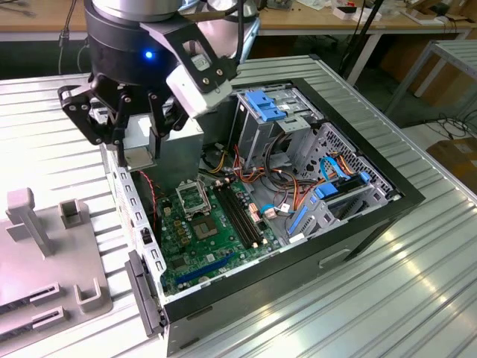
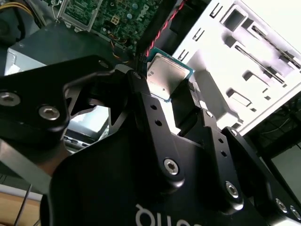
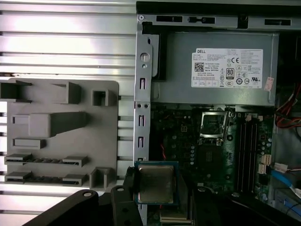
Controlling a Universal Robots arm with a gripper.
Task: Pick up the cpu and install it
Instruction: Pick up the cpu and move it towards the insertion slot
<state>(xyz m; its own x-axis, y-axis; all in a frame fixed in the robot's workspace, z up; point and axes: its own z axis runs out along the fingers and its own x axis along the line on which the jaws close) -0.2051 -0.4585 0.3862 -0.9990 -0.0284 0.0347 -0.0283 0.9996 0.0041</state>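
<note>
Gripper [image 3: 155, 190] is closed on the cpu [image 3: 155, 182], pinching opp. edges so the metal top faces up, prob. to keep it level for seating. Cpu hangs approx. over the PC case [image 3: 141, 84] side wall, well apart from the socket [image 3: 214, 125].

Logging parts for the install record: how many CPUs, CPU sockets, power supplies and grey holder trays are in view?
cpu: 1, held in the gripper
CPU socket: 1
power supply: 1
grey holder tray: 1
Total: 4
</note>
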